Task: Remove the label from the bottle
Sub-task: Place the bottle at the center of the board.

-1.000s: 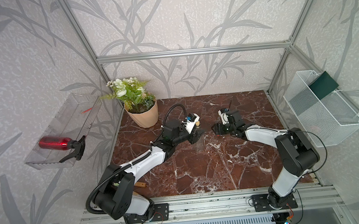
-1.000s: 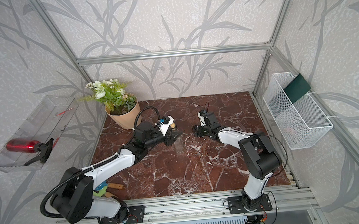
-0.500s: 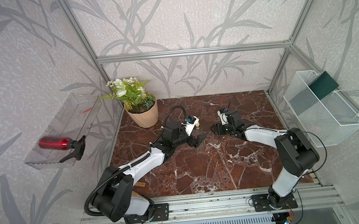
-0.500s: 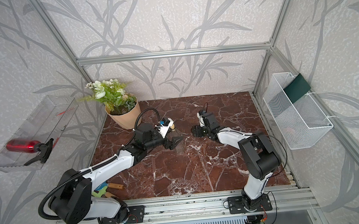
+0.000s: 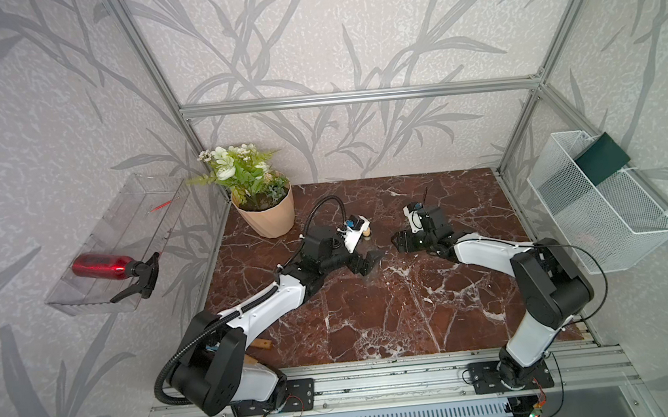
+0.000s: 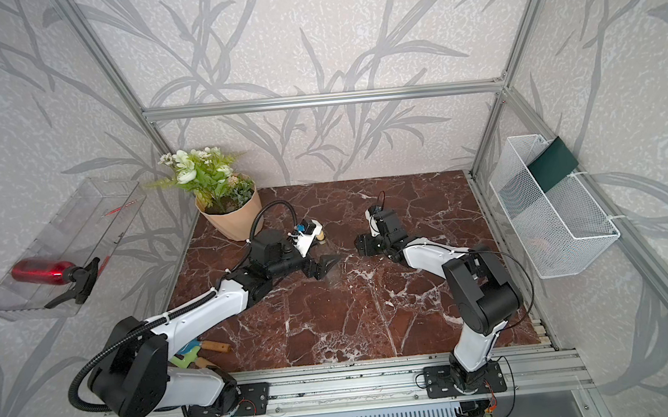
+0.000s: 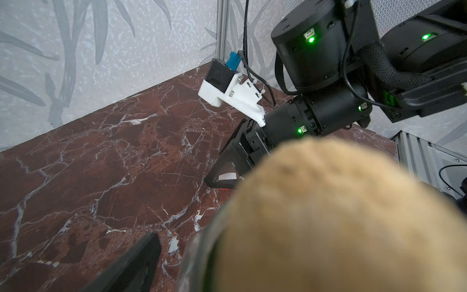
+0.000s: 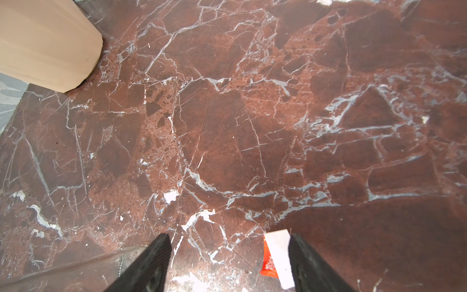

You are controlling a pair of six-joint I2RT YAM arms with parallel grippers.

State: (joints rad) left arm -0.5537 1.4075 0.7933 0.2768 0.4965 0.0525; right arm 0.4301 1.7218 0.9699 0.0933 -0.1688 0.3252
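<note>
Left jaws have opened; label [image 8: 276, 255] sits between right jaws, against one.

Table [image 5: 375, 317]: plant pot [image 5: 269, 219] at 10 o'clock, bottle [image 5: 366, 233] near centre; wall tray [image 5: 96, 296] at 9 o'clock, basket [image 5: 613, 210] at 3 o'clock.

A red-brown marble surface [image 8: 252, 126] veined in white is seen across nearly the whole view. The right gripper [image 8: 228, 237] is shown above it with its 2 black ribbed fingers [image 8: 151, 265] spread wide apart. A small red-and-white label [image 8: 276, 255] is seen between them, touching the inner face of 1 finger; whether it is stuck there or lying on the surface cannot be told. Just outside the gripper's other finger a clear glassy edge [image 8: 75, 265] is caught, too blurred to be identified. A tan pot [image 8: 45, 43] is seen well apart from the gripper, on that same side.
</note>
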